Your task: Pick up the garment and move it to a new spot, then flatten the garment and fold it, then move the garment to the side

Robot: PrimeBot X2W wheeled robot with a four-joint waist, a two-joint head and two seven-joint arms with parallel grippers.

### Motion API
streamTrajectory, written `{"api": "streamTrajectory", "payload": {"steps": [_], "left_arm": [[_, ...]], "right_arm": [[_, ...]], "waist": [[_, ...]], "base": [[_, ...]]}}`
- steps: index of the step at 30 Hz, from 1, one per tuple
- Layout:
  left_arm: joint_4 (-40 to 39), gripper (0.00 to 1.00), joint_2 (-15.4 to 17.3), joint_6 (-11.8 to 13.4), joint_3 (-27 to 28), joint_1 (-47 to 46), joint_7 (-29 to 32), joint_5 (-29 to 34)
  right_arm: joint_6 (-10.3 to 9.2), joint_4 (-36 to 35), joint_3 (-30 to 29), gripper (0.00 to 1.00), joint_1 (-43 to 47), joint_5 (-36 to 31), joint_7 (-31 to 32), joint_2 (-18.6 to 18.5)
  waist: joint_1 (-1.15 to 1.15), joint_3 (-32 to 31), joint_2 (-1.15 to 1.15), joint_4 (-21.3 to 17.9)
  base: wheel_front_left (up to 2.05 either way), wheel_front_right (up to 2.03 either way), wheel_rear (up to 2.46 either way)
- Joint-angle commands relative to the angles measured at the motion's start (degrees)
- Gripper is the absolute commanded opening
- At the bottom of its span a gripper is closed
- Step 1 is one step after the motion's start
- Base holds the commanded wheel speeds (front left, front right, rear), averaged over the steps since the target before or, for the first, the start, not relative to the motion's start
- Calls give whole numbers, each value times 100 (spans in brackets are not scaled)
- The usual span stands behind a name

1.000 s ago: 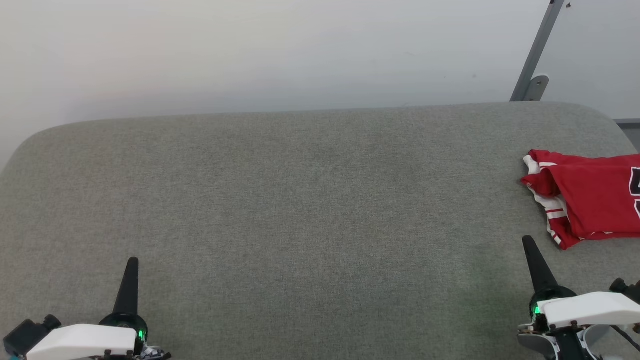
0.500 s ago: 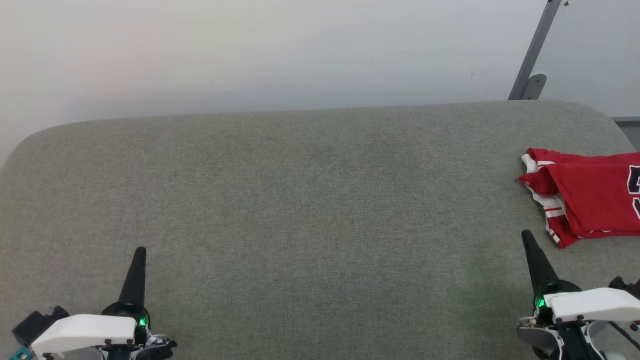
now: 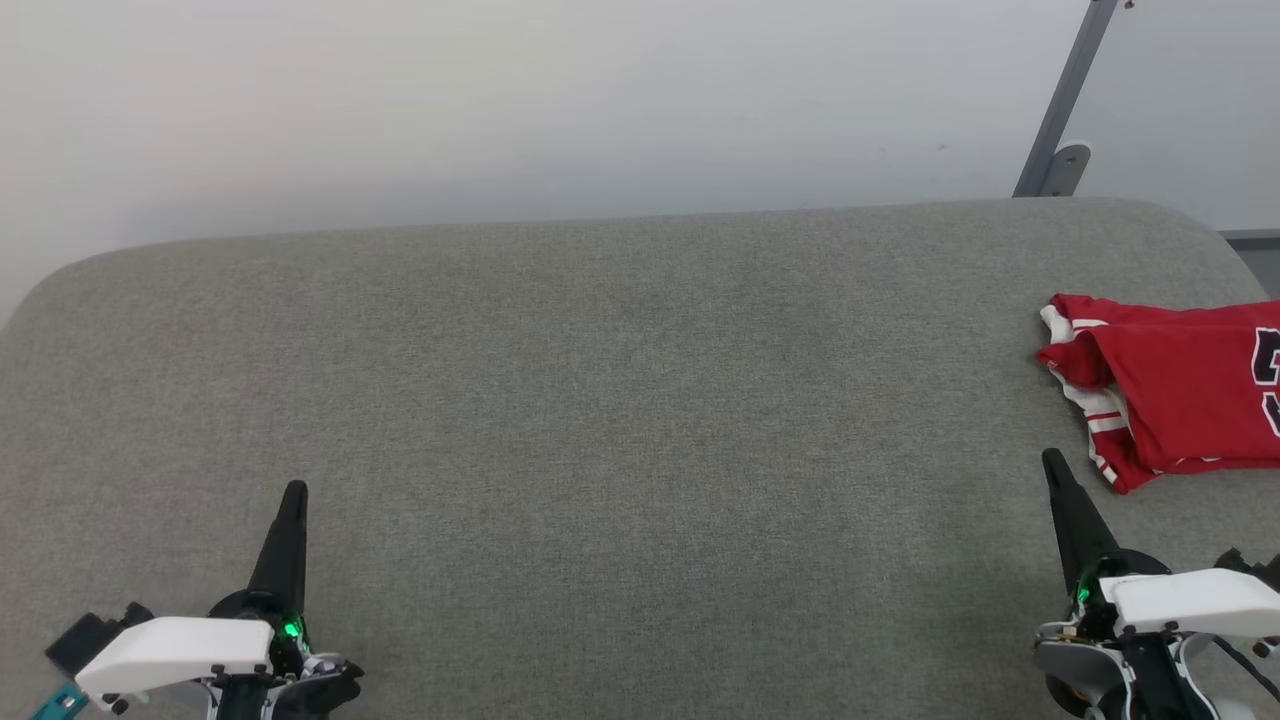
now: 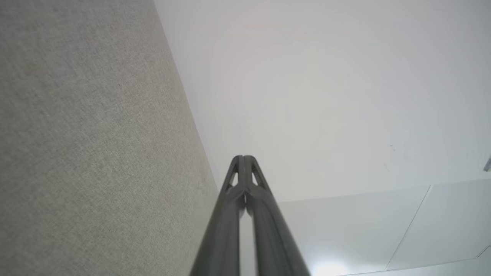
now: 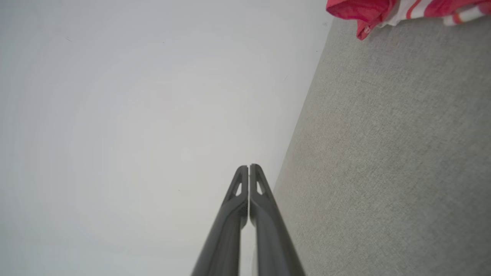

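Left gripper (image 3: pixel 293 497) and right gripper (image 3: pixel 1052 465) point up from the near edge of a wide grey pad (image 3: pixel 640 400). Folded red shirt (image 3: pixel 1170 400) lies at its right end, near the right gripper. Both grippers' fingers are pressed together, empty.

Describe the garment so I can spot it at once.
Follow the wide grey fabric surface to its right edge in the head view. The garment lies there, just beyond the right gripper: a folded red shirt with white striped trim, the one colourful thing there.
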Motion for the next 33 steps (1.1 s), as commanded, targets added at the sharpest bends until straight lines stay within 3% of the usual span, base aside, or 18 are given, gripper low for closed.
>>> {"api": "streamTrajectory", "payload": {"steps": [1,22,33], "left_arm": [[6,0,2,-27,-7,-139,49,-95],[121,0,-120,-31,-19,-320,261,-730],[120,0,-114,-31,-17,-312,259,-729]], "right_arm": [[-1,8,-20,0,-88,116,30,26],[-2,33,-37,0,-180,829,174,49],[-2,34,-35,0,-161,823,161,48]], "waist": [[0,2,0,-3],[0,23,0,-40],[0,24,0,-41]], "base": [[0,0,0],[0,0,0],[0,0,0]]}}
